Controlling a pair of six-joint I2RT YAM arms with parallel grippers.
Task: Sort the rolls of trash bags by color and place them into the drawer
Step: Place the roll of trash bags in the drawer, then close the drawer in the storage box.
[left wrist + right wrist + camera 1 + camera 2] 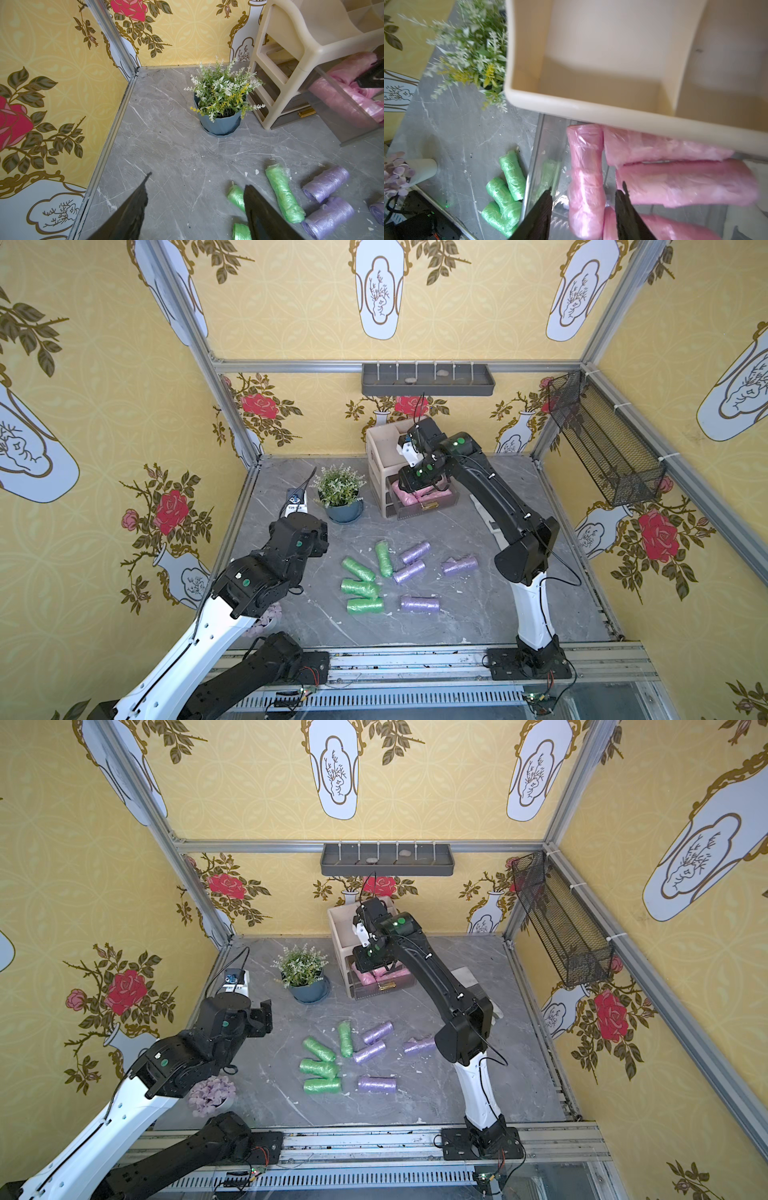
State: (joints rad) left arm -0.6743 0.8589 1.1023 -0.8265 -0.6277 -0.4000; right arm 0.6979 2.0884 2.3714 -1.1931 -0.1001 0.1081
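Several green rolls [359, 588] and several lilac rolls [409, 571] of trash bags lie loose mid-table in both top views. The clear drawer [432, 512] stands pulled out of a cream cabinet [380, 456] and holds several pink rolls [685, 182]. My right gripper [586, 189] hangs over that drawer, its jaws open, with one pink roll [585, 166] lying between and below them. My left gripper [198, 179] is open and empty above bare table, just left of the green rolls [284, 193]. In a top view it is the left gripper [262, 1013].
A potted plant [340, 493] in a blue pot stands left of the cabinet. A lilac flower cluster [212, 1094] sits by the left arm near the front edge. A wire basket [602, 439] hangs on the right wall, a grey shelf [428, 379] on the back wall.
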